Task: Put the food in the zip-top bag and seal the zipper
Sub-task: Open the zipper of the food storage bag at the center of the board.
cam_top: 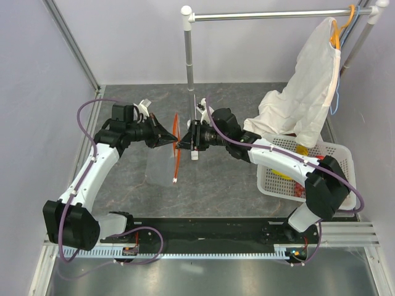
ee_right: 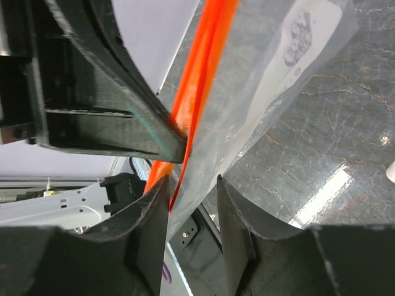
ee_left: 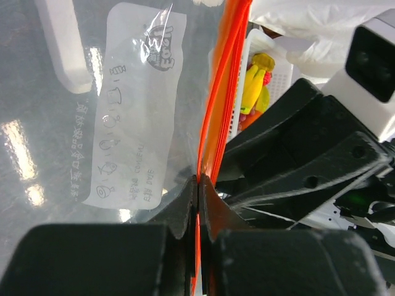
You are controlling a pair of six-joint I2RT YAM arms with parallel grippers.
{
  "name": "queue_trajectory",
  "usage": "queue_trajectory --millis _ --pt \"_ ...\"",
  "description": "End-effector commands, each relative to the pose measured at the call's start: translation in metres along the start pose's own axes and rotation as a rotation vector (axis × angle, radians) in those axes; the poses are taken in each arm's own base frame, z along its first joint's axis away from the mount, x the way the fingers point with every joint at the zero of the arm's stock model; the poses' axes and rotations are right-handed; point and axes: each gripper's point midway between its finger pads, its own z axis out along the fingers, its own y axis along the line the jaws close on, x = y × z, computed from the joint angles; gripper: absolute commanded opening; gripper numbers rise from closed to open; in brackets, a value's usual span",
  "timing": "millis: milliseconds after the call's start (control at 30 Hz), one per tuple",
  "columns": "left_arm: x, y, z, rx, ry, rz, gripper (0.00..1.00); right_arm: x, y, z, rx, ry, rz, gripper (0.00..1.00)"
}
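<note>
You're looking at a dark marbled worktop (cam_top: 234,182) w/ pale walls (cam_top: 37,74) round it & a rail (cam_top: 271,15) at the back. Your left end effector (cam_top: 168,139) is clamping the zipper (cam_top: 177,137), holding the bag (cam_top: 162,168) up mid-worktop. Right end effector (cam_top: 187,145) is standing apart round the bag's edge. Fruit (ee_left: 257,80) is sitting in the basket (cam_top: 338,154), right side.

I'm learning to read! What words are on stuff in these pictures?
Round logo atop the white label on the zip-top bag: maybe "Food", too blurred to be sure.
Small print beside the label's little icons: too small to read.
No other words show.
</note>
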Motion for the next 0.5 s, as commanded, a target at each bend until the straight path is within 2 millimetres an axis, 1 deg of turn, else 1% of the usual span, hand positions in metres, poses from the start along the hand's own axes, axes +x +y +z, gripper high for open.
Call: queue_trajectory --millis 0,33,67,100,167,200,233,267,300,333,367,400,433,467 --pt "0.003 -0.024 -0.01 0.082 -0.006 0.005 0.02 -0.017 0.011 0.002 -0.005 -0.048 -0.031 0.42" --pt "0.004 -0.024 -0.01 0.083 -0.003 0.002 0.02 -0.017 0.009 0.002 0.003 -0.05 -0.033 0.38" --pt "0.004 -0.024 -0.011 0.082 -0.001 0.0 0.02 -0.017 0.009 0.0 0.007 -0.053 -0.036 0.32" --pt "0.005 -0.021 -0.011 0.072 0.002 0.002 0.02 -0.016 0.007 -0.001 0.012 -0.055 -0.048 0.22" --pt "0.008 -0.017 -0.013 0.047 0.008 0.004 0.02 -0.013 0.006 -0.009 0.024 -0.054 -0.061 0.1" --pt "0.005 -0.008 -0.013 0.004 -0.015 0.042 0.02 -0.012 0.007 -0.012 0.024 -0.051 -0.071 0.0" --pt "0.006 -0.002 -0.016 -0.047 -0.01 0.043 0.02 -0.009 0.006 -0.017 0.036 -0.039 -0.092 0.0" --pt "0.004 0.004 -0.018 -0.087 -0.021 0.07 0.02 -0.008 0.01 -0.028 0.04 -0.032 -0.099 0.0" --pt "-0.005 0.011 -0.022 -0.137 -0.051 0.164 0.05 -0.01 0.01 -0.034 0.041 -0.036 -0.11 0.0" --pt "-0.001 0.019 -0.024 -0.176 -0.027 0.199 0.09 -0.011 0.012 -0.04 0.042 -0.038 -0.118 0.0" --pt "-0.003 0.025 -0.027 -0.2 -0.022 0.295 0.13 -0.009 0.013 -0.052 0.042 -0.04 -0.104 0.0" --pt "-0.008 0.028 -0.03 -0.235 -0.032 0.346 0.18 -0.01 0.013 -0.058 0.038 -0.047 -0.09 0.0" --pt "-0.005 0.037 -0.032 -0.277 -0.009 0.363 0.2 -0.006 0.017 -0.065 0.024 -0.044 -0.076 0.0" --pt "-0.004 0.041 -0.033 -0.293 0.008 0.406 0.2 -0.001 0.02 -0.067 0.005 -0.024 -0.072 0.0"
